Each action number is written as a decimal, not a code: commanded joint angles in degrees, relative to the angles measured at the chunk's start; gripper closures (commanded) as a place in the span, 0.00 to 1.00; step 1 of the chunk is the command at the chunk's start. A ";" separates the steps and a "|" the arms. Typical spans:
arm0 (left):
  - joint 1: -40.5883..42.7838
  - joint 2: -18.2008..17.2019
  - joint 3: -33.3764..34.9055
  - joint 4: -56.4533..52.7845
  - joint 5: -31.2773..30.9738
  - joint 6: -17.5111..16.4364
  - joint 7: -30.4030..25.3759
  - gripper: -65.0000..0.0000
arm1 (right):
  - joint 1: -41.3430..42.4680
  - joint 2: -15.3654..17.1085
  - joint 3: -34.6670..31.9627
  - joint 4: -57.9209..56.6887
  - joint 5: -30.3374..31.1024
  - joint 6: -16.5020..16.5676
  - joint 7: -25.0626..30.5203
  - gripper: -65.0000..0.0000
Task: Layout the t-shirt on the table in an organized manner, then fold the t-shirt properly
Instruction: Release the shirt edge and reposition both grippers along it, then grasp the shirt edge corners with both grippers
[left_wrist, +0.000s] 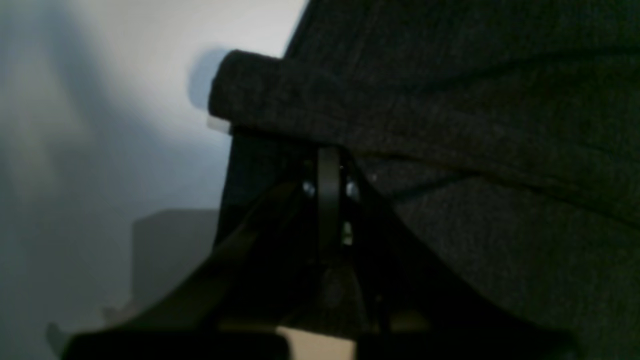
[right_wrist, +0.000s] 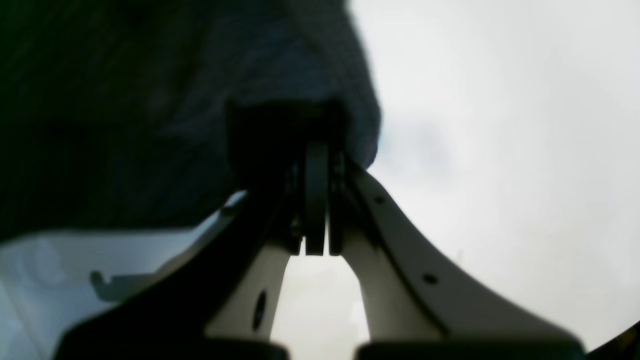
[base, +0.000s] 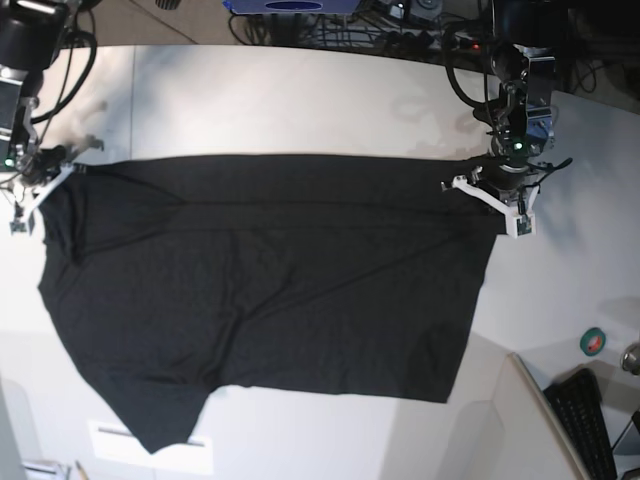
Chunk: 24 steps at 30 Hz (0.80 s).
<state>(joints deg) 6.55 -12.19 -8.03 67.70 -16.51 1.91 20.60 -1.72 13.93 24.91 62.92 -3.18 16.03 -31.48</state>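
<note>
The black t-shirt (base: 270, 280) lies spread over the white table (base: 300, 100), plain face up, no print showing. Its far edge is stretched between both grippers. My left gripper (base: 497, 190) at the right of the base view is shut on the shirt's far right corner; the left wrist view shows the closed gripper (left_wrist: 327, 160) under a rolled fold of the black cloth (left_wrist: 450, 125). My right gripper (base: 45, 180) at the left edge is shut on the far left corner; the right wrist view shows the closed gripper (right_wrist: 317, 150) pinching dark cloth (right_wrist: 150, 100).
A green tape roll (base: 593, 342) and a keyboard (base: 590, 420) lie at the lower right. Cables and equipment (base: 400, 20) sit beyond the table's far edge. A white label (base: 150, 445) lies near the shirt's front left corner.
</note>
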 joint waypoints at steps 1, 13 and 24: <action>0.27 -0.52 -0.10 -0.76 0.64 1.12 3.18 1.00 | 0.09 1.23 0.37 -0.89 -0.38 -0.25 0.14 1.00; -0.08 -1.49 -0.10 -4.98 0.64 1.12 2.74 1.00 | 3.34 6.68 0.19 -9.33 -0.38 -0.43 4.36 1.00; -0.08 -1.49 -0.10 -5.06 0.64 1.12 2.74 1.00 | 5.19 10.46 0.28 -15.75 -3.81 -0.52 9.81 1.00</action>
<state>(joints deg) 5.56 -13.21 -8.05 64.03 -16.93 1.04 17.08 3.20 23.05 24.86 46.94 -6.17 16.49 -20.86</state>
